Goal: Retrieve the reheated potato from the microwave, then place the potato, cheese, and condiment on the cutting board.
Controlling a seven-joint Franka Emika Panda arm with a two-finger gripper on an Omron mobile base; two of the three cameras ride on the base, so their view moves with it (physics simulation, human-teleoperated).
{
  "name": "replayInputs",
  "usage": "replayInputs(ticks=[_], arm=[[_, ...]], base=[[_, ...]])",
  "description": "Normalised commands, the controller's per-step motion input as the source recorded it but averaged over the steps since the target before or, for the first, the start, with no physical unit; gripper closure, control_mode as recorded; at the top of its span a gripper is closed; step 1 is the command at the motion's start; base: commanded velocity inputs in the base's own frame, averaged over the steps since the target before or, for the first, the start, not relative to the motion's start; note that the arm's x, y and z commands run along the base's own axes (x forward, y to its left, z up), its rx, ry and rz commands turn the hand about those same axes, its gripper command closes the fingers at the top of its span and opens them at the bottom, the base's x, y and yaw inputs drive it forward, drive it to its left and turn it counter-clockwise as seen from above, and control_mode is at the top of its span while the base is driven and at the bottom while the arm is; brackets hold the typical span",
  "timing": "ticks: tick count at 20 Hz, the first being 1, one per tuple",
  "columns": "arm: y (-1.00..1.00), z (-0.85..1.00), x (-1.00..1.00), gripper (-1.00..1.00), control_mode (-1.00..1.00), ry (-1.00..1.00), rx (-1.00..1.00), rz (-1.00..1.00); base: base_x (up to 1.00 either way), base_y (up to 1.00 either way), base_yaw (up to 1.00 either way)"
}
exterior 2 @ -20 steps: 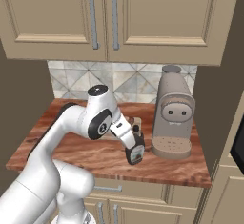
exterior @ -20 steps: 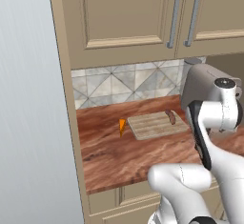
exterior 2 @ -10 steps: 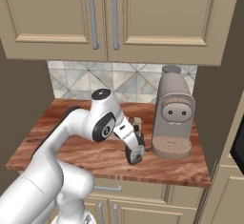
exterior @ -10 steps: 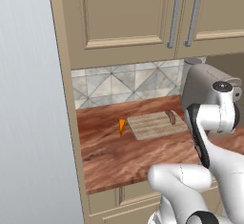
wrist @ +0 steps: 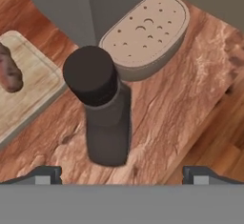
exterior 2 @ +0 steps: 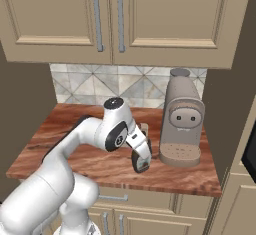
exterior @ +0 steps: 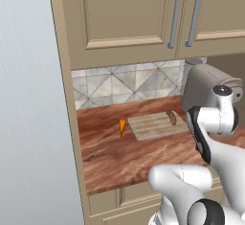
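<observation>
While I'm hovering the gripper [wrist: 121,174] over the condiment [wrist: 104,111], its fingers are sitting spread wide and holding nothing. That bottle is standing upright on the reddish wood countertop [exterior: 119,154], between the cutting board [exterior: 153,126] and the coffee machine [exterior 2: 181,119]. I'm seeing the potato [exterior: 171,118] lying on the board, cheese [exterior: 122,126] just beside its left edge, tiled backsplash [exterior: 119,83] and beige cabinets [exterior: 129,16] behind

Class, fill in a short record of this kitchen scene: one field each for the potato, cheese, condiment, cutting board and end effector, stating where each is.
potato: lying on the cutting board
cheese: on the countertop, just off the board's left end
condiment: upright on the countertop, between board and coffee machine
cutting board: flat on the countertop
end effector: open, above the condiment, holding nothing
</observation>
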Motion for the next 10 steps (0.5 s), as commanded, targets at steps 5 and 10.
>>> replayInputs(ticks=[5, 10], arm=[[0.0, -0.16, 0.19, -1.0, -1.0, 0.0, 0.0, 0.0], [-0.04, -0.16, 0.18, -1.0, -1.0, 0.0, 0.0, 0.0]], base=[[0.0, 0.0, 0.0], [0.0, 0.0, 0.0]])
